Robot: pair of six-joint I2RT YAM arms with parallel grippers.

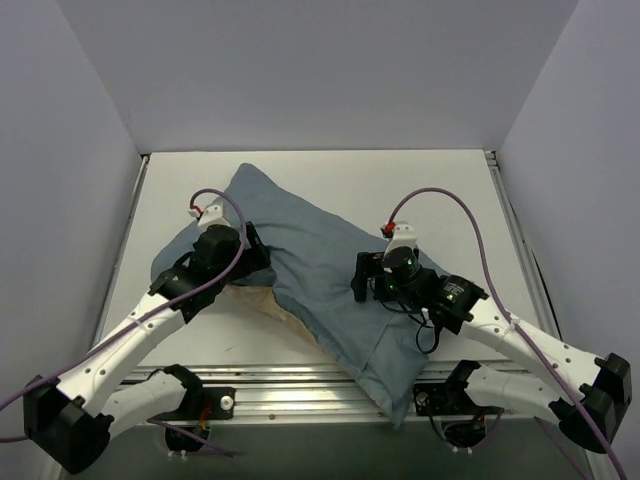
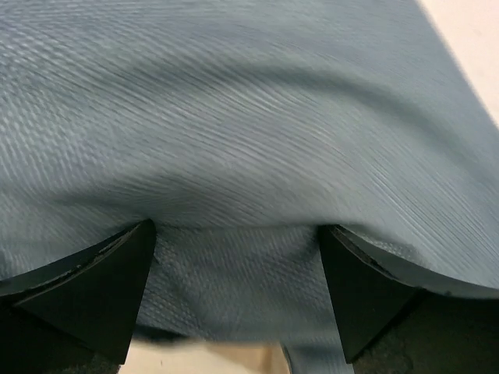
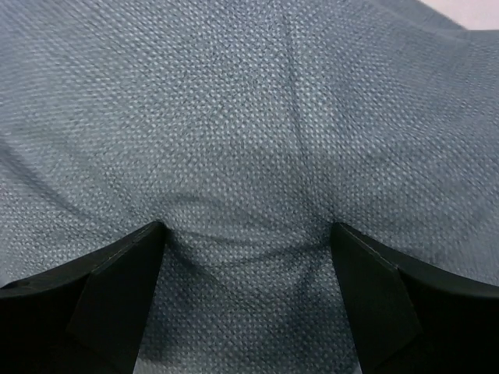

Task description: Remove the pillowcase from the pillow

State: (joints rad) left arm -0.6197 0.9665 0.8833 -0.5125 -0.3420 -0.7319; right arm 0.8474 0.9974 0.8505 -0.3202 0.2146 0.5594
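The pillowcase (image 1: 320, 265) lies slantwise across the table, its plain grey-blue side showing, bulging as though filled. A tan strip (image 1: 268, 303) peeks out along its lower left edge. The pillow is hidden under the cloth. My left gripper (image 1: 254, 250) is at the case's left side. In the left wrist view the left gripper (image 2: 236, 231) is open, with the pillowcase (image 2: 249, 117) bulging between and over its fingertips. My right gripper (image 1: 362, 279) rests on the case's right part. In the right wrist view the right gripper (image 3: 248, 227) is open, its tips pressed into the puckered pillowcase (image 3: 249, 117).
The white table (image 1: 420, 190) is closed in by white walls at the back and both sides. A metal rail (image 1: 290, 385) runs along the near edge, and the case's lower corner (image 1: 400, 405) hangs over it. Purple cables (image 1: 470, 215) loop above both wrists.
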